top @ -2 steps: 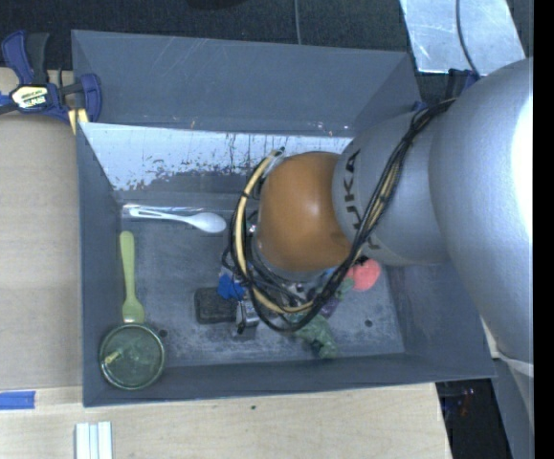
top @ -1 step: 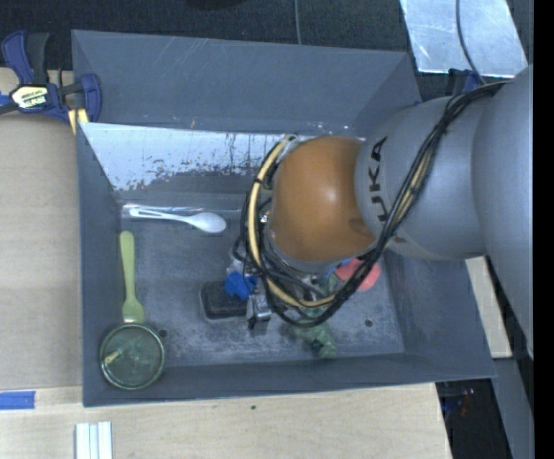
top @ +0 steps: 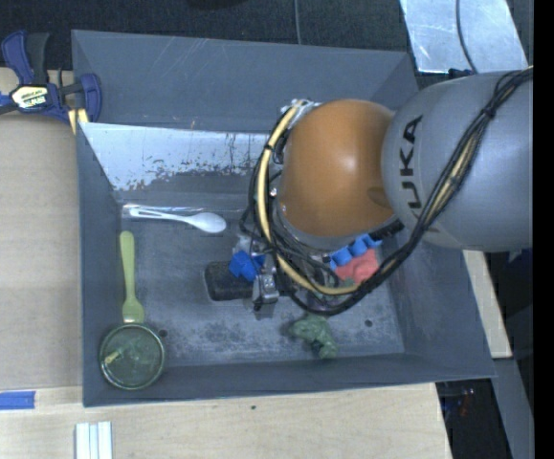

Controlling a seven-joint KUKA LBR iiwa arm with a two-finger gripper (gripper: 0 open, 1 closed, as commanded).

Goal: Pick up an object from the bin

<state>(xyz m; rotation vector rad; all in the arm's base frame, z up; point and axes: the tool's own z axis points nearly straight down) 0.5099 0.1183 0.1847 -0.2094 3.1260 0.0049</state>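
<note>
The arm (top: 468, 161) reaches into the grey bin (top: 99, 285) from the right, and its orange cover (top: 339, 170) with looped cables hangs over the middle of the bin floor. Below the cover the tool end points down and to the left. It comes close to the floor just beside a small dark block (top: 221, 281) that lies flat near the centre. The block seems to touch the tool's tip on its right end, though cables and blue fittings crowd that spot and the contact is hard to make out. For the same reason I cannot tell whether the jaws are released or clenched, and nothing can be seen between them. A white plastic spoon (top: 186, 218) in a clear wrapper lies near the back wall, above and to the left of the block. A green tool with a long handle and a round head (top: 133, 354) lies along the left side, its head in the front left corner. A small green toy (top: 315, 336) sits at the front wall, below the arm and well apart from the block.
</note>
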